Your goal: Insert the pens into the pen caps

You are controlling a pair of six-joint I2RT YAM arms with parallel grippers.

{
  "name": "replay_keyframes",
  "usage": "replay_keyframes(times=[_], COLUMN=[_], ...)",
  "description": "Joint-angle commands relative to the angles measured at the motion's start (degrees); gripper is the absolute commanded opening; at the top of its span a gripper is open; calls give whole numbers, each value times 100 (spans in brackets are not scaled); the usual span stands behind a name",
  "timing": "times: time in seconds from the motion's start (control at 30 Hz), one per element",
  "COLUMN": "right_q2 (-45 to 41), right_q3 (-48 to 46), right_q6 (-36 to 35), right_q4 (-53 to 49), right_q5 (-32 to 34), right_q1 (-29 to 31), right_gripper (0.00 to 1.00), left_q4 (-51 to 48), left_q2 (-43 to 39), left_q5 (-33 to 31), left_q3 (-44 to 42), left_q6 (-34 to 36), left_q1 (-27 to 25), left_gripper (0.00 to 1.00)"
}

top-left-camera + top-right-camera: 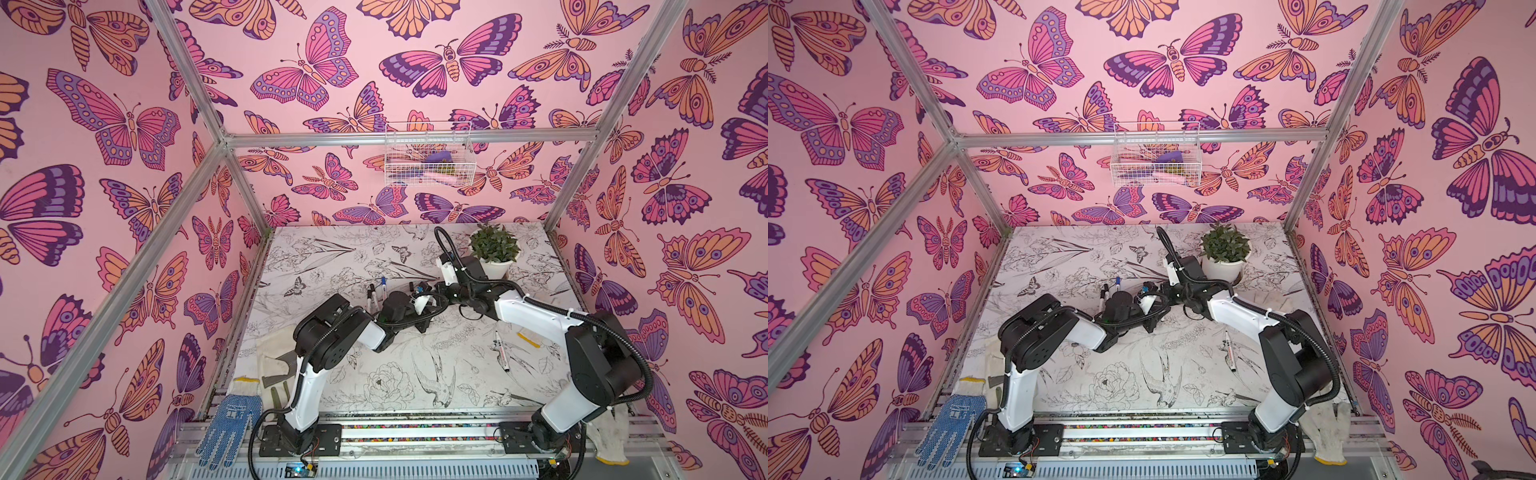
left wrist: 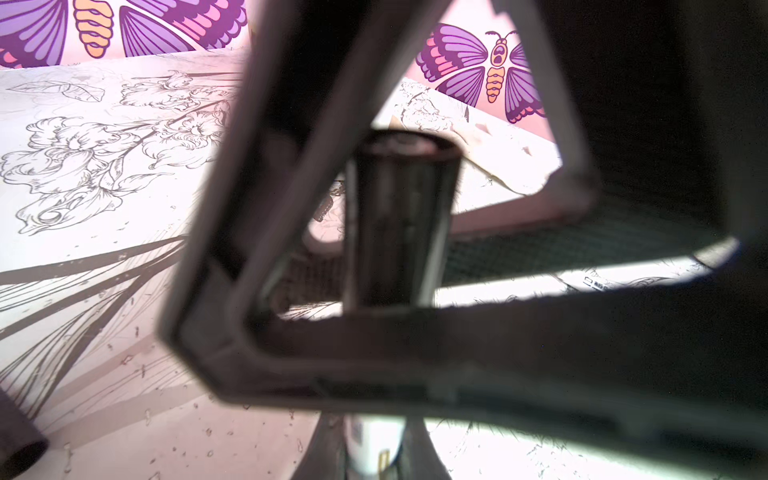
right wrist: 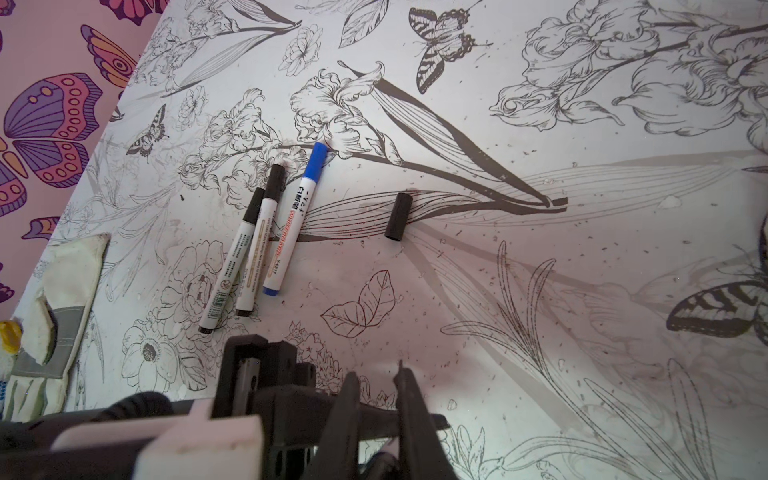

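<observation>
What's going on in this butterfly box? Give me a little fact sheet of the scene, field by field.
Setting: flower-print table, butterfly walls, potted plant at the back
Left fingers: shut on a white pen
Right fingers: seemingly shut on the black cap at that pen's end
Finished: three capped pens lying side by side, two with black caps, one with blue
Waiting: loose black cap lying near them; lone pen apart on the right, seemingly uncapped

Three capped pens (image 3: 261, 241) flat, side by side; loose black cap (image 3: 398, 216) near; another pen (image 1: 501, 351) well apart.
</observation>
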Motion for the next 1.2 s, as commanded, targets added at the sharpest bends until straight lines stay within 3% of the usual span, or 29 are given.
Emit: replay_keyframes(times=[0.0, 0.37, 0.6, 0.83, 1.03, 1.17], right_q2=[879, 995, 1036, -195, -639, -655], right_q3=[-1098, -1126, -907, -221, 465, 645], right_q6=[46, 119, -50, 125, 4, -61], right_q4=[-3642, -3438, -3632, -3819, -4143, -4167], right_q5=[-1382, -1376, -1566, -2360, -3082, -3614], right_q1=[575, 575, 543, -164, -425, -428], right_gripper=[0, 0, 0, 0, 0, 0], left_q4=[1169, 1227, 1144, 322, -1019, -1234], left_q2=[40, -225, -559, -1926, -2994, -3280], left_q5=[-1675, -1411, -941, 262, 1689, 2006], left_q3=[345, 403, 519, 109, 81, 139], left_q6=[-216, -144, 686, 1012, 586, 251], left_q1=[628, 650, 659, 650, 583, 533], left_gripper=[0, 0, 0, 0, 0, 0])
